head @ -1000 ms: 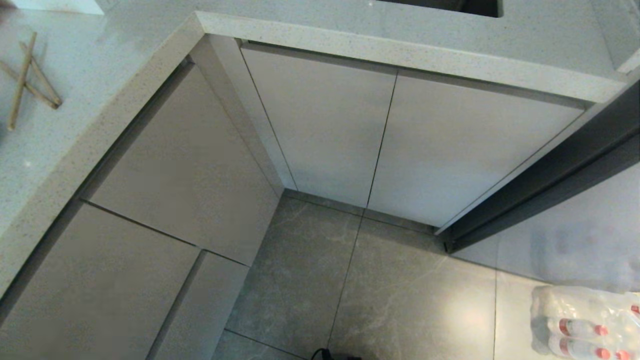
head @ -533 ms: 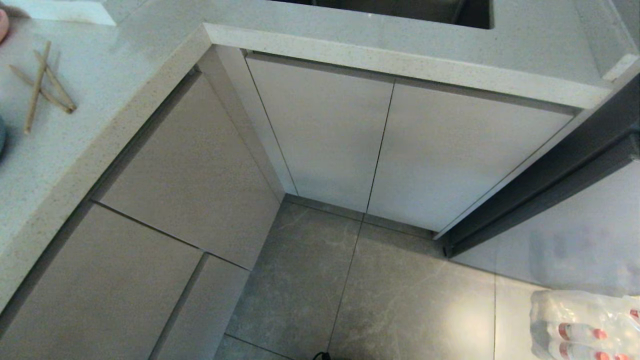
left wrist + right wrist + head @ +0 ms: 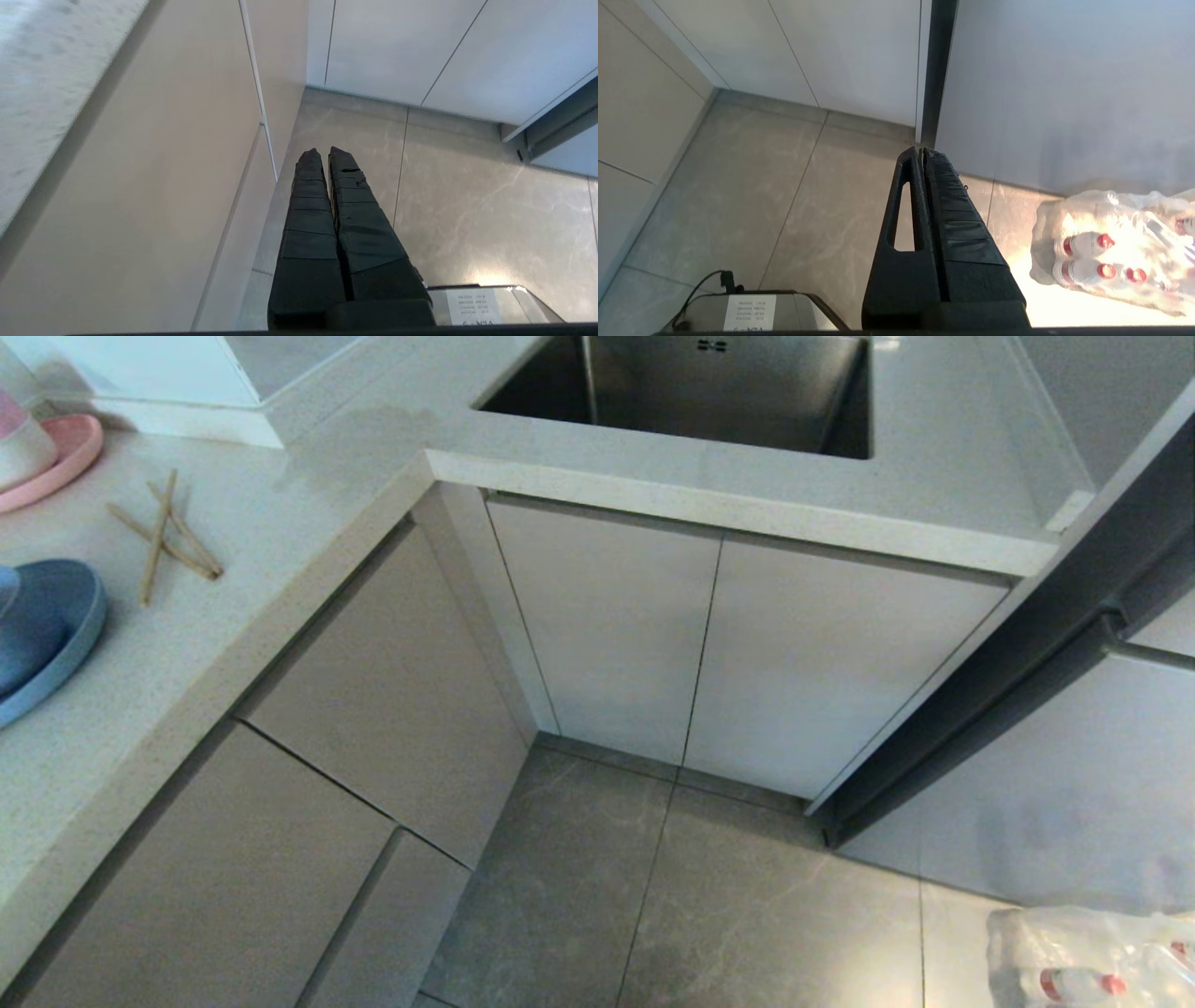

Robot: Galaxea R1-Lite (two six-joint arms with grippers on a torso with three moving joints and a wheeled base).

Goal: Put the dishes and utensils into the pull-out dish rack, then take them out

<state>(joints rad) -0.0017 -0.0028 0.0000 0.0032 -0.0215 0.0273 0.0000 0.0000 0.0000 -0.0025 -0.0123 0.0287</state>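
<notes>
— What sort of place are we looking at?
— A home kitchen: a steel sink (image 3: 709,387) is sitting in a speckled stone countertop (image 3: 747,495), with handleless cabinet doors (image 3: 607,616) running below round the corner.
— Anything else pointing that way?
— Chopsticks (image 3: 168,537) and a light-blue plate (image 3: 56,635) are lying on the counter.

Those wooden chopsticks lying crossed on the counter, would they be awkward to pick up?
Probably. The chopsticks look thin and stiff and lie flat on the counter, so little stands proud to grip. Crossed, lifting one may nudge the others. They look light and may roll.
</notes>
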